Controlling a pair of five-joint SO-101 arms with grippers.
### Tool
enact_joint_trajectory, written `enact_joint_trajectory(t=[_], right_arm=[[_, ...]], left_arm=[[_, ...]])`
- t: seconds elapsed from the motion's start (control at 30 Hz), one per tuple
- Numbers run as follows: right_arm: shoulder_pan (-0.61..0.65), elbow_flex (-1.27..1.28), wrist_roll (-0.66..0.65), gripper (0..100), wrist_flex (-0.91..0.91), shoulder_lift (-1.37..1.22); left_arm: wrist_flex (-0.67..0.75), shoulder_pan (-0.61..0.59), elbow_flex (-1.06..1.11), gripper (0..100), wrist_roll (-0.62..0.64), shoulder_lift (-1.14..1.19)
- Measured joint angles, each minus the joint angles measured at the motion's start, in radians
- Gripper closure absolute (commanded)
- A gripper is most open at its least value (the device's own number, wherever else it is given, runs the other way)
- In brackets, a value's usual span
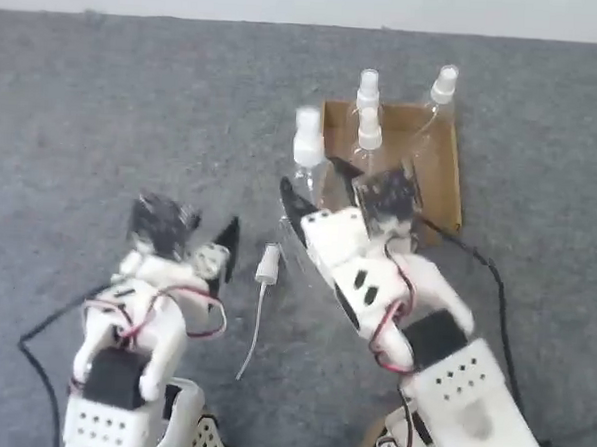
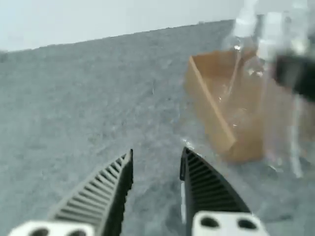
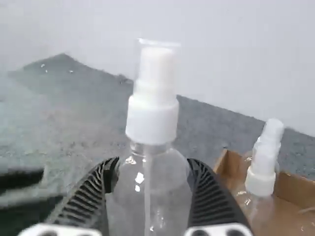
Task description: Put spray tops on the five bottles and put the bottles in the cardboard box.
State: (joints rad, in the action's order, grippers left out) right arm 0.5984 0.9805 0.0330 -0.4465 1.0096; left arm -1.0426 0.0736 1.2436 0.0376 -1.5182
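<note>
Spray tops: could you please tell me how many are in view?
5: three on bottles in the box, one on the bottle in the right gripper, one loose on the table.

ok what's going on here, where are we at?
The right gripper is shut on a capped bottle just beside the cardboard box. Three more capped bottles stand in it. The left gripper is open and empty, with a loose spray top lying on the table near it.
</note>
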Motion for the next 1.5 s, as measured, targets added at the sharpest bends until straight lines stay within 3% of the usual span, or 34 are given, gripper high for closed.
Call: enact_joint_trajectory(t=[0.2,0.4,0.57,0.9,1.23,1.37,1.5], right_arm=[[-0.002,-0.203,0.0,99.3,-0.018,-0.249],[0.075,-0.362,0.029,99.3,-0.089,-0.46],[0.16,-0.497,0.035,99.3,-0.293,-0.488],[0.157,-0.532,0.037,99.3,-0.493,-0.411],[0.003,-0.534,-0.015,99.3,-0.519,-0.39],[-0.161,-0.58,-0.097,99.3,-0.589,-0.39],[-0.377,-0.611,-0.098,99.3,-0.592,-0.39]], left_arm=[[-0.018,0.103,0.107,74,-0.063,-0.265],[-0.015,0.112,0.141,73,-0.069,-0.281],[0.003,0.117,0.146,73,-0.071,-0.279],[0.003,0.118,0.146,73,-0.072,-0.27],[0.003,0.114,0.152,73,-0.072,-0.264],[0.003,0.114,0.175,74,-0.072,-0.264],[0.017,0.114,0.18,81,-0.072,-0.255]])
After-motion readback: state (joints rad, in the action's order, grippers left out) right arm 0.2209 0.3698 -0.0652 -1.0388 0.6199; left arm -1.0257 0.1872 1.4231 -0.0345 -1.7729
